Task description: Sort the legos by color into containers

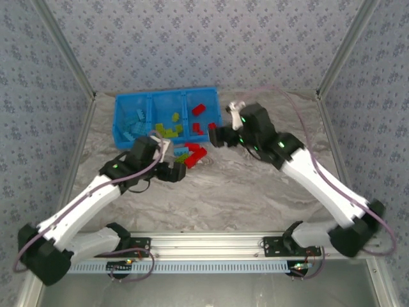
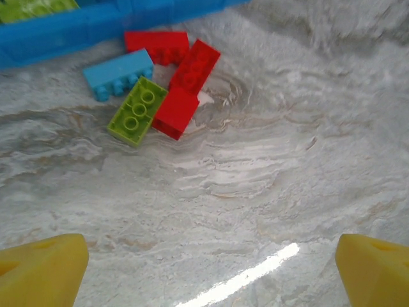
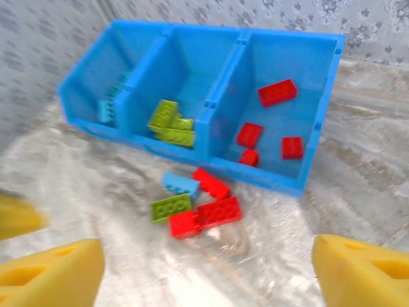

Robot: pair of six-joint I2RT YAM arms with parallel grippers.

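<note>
The blue tray (image 1: pixel 166 94) stands at the back, its three containers side by side. In the right wrist view the left one holds light blue legos (image 3: pixel 108 110), the middle one lime green legos (image 3: pixel 169 121) and the right one several red legos (image 3: pixel 276 93). A small pile lies on the table in front of the tray (image 3: pixel 291 185): a light blue brick (image 2: pixel 119 73), a lime green brick (image 2: pixel 137 110) and three red bricks (image 2: pixel 176 112). My left gripper (image 2: pixel 208 275) is open and empty, just short of the pile. My right gripper (image 3: pixel 208 275) is open and empty, above the pile's right side (image 1: pixel 216 135).
Patterned walls and metal posts (image 1: pixel 64 48) close in the marbled table (image 1: pixel 243 192) at the back and sides. An aluminium rail (image 1: pixel 211 243) carrying both arm bases runs along the near edge. Bare table lies between the pile and the rail.
</note>
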